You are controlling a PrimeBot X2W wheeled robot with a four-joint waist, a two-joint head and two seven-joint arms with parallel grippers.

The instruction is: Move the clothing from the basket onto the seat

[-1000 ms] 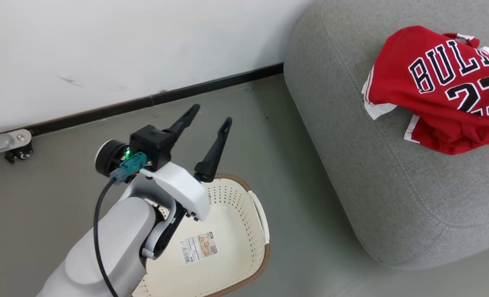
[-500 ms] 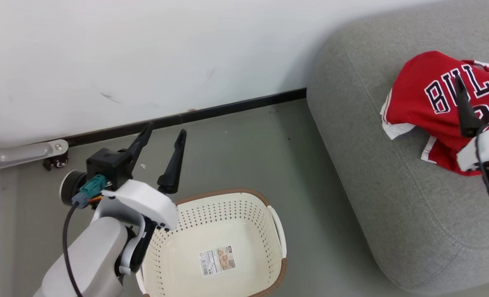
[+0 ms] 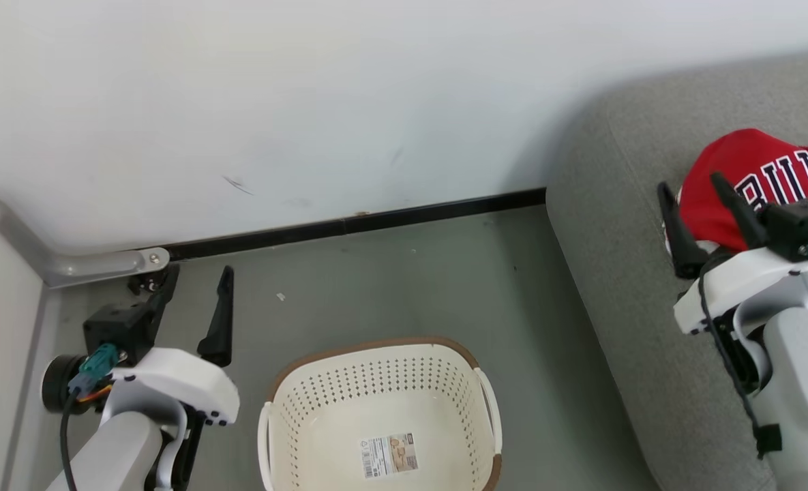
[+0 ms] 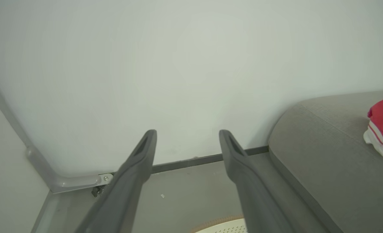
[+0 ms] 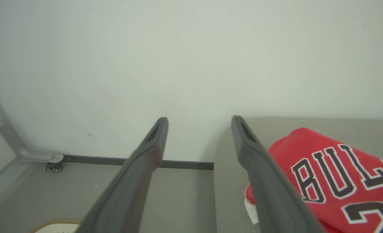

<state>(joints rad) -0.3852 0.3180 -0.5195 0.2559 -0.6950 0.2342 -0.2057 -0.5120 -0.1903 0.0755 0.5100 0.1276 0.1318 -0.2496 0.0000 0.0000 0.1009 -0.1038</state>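
Oval cream perforated plastic basket (image 3: 376,372) holds just its sticker label (image 3: 388,455). Red "BULLS" jersey clothing (image 3: 751,170) lies on the big grey fabric sofa seat (image 3: 615,259). Transfer looks not yet started. The left claw (image 3: 199,273) and right claw (image 3: 690,183) are both spread apart, gripping nothing. Next move is probably reaching for the jersey. Grey-green floor (image 3: 410,293), white wall (image 3: 308,102), black skirting (image 3: 376,221).

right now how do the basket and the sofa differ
The basket is cream perforated plastic; the sofa is grey fabric. The basket holds no clothes, only a label on its bottom; the sofa carries the red jersey. The basket is far smaller than the sofa. Both stand on the floor near the wall.
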